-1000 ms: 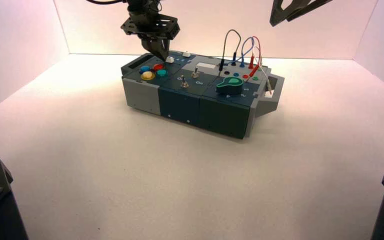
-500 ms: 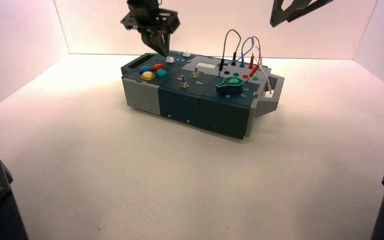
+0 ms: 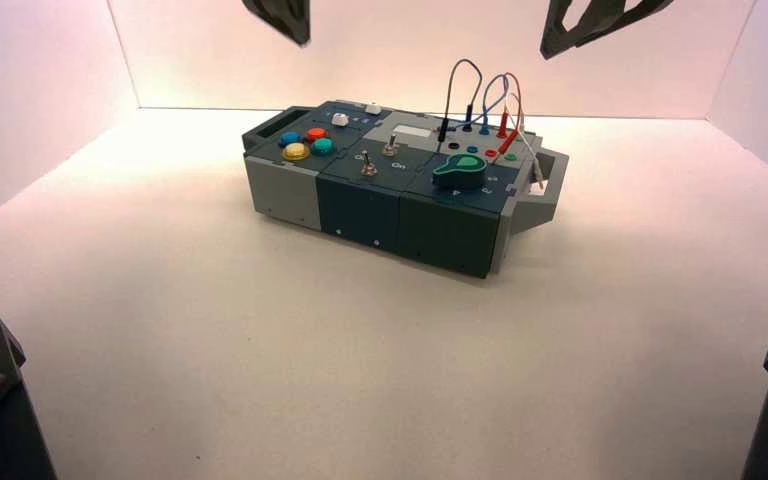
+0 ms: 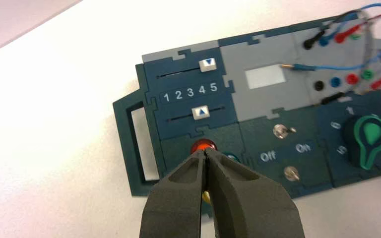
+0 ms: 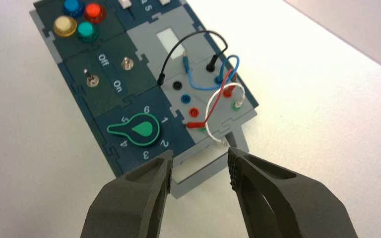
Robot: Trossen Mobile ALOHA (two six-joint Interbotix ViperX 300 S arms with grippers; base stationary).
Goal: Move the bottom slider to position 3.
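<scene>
Presently, we are holding the left gripper [image 4: 204,151] raised off the box [image 3: 360,205], its fingers lying together with nothing between them. We are probably carrying them shut so that their tips are forming one narrow pusher for a small knob. The bottom slider [image 4: 200,112] is sitting just beyond these fingertips, past the red button [image 4: 204,145], and we are not touching it. Its white knob is lying between the numerals 3 [image 4: 190,92] and 4 [image 4: 202,89]. We are therefore judging the move to be complete or nearly so, and the raised fingers to be giving a clear look at the result. If a correction is proving necessary, we are calling for a light nudge only, since a firm push is risking overshoot. The white top slider [image 4: 208,64] is resting farther from the fingertips, beyond the numerals, at 5; we are leaving it alone. We are parking the right gripper [image 5: 200,153] above the wired end of the box, fingers standing apart and empty.

In the left wrist view, our own fingers are covering part of the button group, including much of the yellow button [image 4: 206,197]. In the high view, the frame edge is cutting off both arms, and the slider numerals are appearing too small for reading. The knob is also hiding the track directly beneath it, so we are not confirming exact centring.
</scene>
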